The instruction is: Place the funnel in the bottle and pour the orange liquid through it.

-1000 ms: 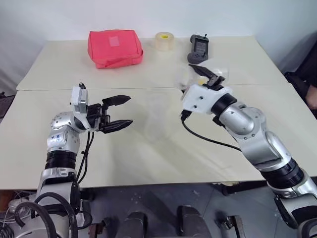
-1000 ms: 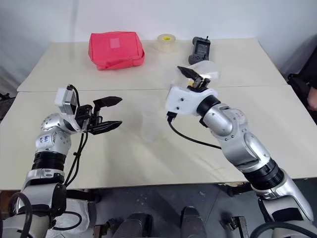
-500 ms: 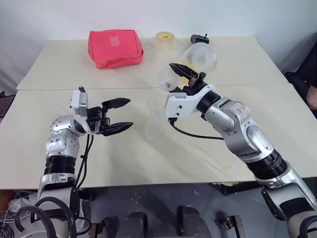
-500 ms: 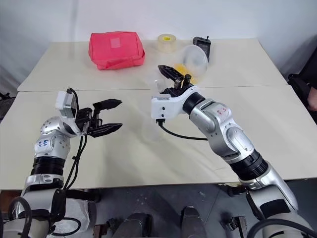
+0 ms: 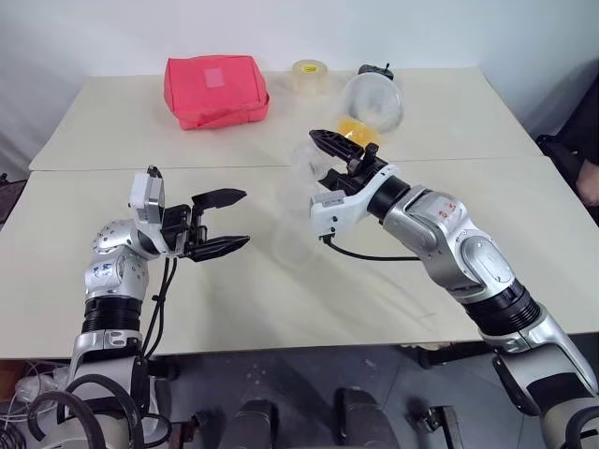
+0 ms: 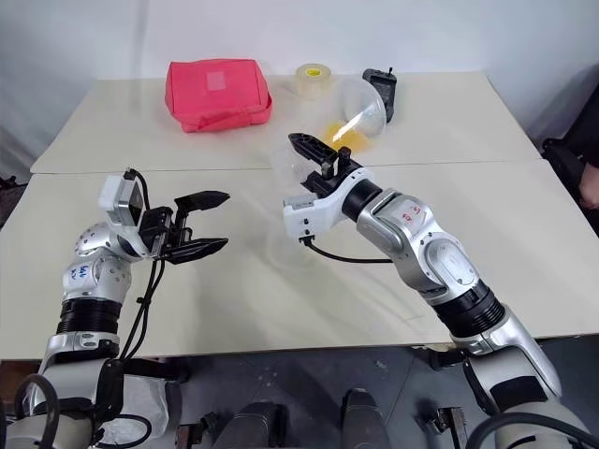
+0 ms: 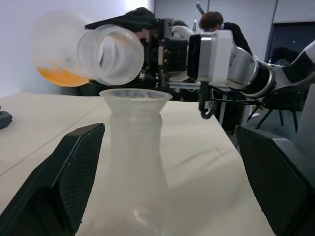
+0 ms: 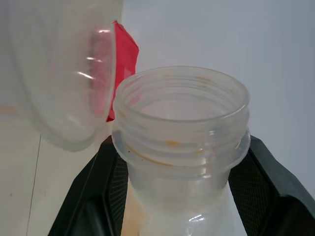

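Note:
The bottle (image 5: 293, 227), a slim clear conical flask, stands upright mid-table with the see-through funnel (image 7: 135, 99) seated in its mouth. My right gripper (image 5: 339, 150) is shut on the neck of a broader clear flask (image 5: 372, 98), which is tipped nearly level. Its mouth (image 7: 111, 54) hangs just above the funnel's rim. The orange liquid (image 5: 355, 127) pools low in the flask's belly, away from the mouth. My left gripper (image 5: 241, 218) stands open to the left of the bottle, apart from it, its fingers (image 7: 64, 182) flanking the bottle in the left wrist view.
A red pouch (image 5: 216, 89), a tape roll (image 5: 310, 75) and a black device (image 5: 375, 71) lie at the back of the table. A seam (image 5: 140, 169) runs between the two tabletops. A person (image 5: 590, 178) sits at the right edge.
My right gripper has swung left and rolled, tipping the held flask so that its mouth now hangs over the funnel. The left arm has stayed still.

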Tool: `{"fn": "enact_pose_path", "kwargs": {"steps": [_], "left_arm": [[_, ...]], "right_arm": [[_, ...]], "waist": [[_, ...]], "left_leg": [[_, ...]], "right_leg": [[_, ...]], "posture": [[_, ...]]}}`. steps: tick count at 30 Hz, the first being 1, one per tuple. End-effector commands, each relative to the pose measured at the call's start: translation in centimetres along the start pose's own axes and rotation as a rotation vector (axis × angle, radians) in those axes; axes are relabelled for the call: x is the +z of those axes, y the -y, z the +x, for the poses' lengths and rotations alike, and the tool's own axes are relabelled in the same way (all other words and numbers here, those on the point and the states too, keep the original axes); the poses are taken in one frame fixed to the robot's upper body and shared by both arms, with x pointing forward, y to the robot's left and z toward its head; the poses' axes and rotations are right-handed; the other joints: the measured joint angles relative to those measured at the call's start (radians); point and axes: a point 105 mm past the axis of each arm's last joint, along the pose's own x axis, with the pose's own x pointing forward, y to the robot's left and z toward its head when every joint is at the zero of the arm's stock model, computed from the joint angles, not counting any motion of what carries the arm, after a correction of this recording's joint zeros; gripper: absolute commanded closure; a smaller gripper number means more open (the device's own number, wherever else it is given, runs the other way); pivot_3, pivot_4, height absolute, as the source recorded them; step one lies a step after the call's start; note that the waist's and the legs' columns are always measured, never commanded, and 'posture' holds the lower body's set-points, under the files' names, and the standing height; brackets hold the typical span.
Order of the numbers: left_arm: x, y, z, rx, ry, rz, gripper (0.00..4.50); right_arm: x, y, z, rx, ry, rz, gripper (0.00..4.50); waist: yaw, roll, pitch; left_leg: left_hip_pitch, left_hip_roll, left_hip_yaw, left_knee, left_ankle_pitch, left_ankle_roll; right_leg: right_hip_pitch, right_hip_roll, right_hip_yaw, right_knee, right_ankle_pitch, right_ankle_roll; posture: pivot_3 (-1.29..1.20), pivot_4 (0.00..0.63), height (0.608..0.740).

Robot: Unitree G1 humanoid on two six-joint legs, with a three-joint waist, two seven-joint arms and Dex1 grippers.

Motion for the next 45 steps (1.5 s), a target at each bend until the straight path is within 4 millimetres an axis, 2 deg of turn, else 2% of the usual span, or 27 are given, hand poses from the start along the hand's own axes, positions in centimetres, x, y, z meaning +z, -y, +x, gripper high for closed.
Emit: {"fn": "enact_pose_path", "kwargs": {"steps": [1,31,45], "left_arm": [[1.2,-0.1,0.0,-0.013,0.022,0.047,0.0],[1.3,-0.5,-0.1,-0.019,0.033,0.033,0.0],[1.1,-0.2,-1.3,0.032,0.076,0.004,0.0]], "right_arm": [[-0.3,2.5,-0.3,-0.1,-0.002,-0.058,2.08],[-0.6,3.2,-0.3,-0.129,0.049,-0.277,2.08],[-0.9,3.6,-0.1,-0.145,0.052,-0.304,2.08]], "waist": [[0.0,0.0,0.0],[-0.001,0.0,0.0],[-0.001,0.0,0.0]], "left_leg": [[0.0,0.0,0.0,0.0,0.0,0.0],[0.0,0.0,0.0,0.0,0.0,0.0],[0.0,0.0,0.0,0.0,0.0,0.0]], "right_leg": [[0.0,0.0,0.0,0.0,0.0,0.0],[0.0,0.0,0.0,0.0,0.0,0.0],[0.0,0.0,0.0,0.0,0.0,0.0]], "posture": [[0.0,0.15,0.74],[0.0,0.15,0.74],[0.0,0.15,0.74]]}}
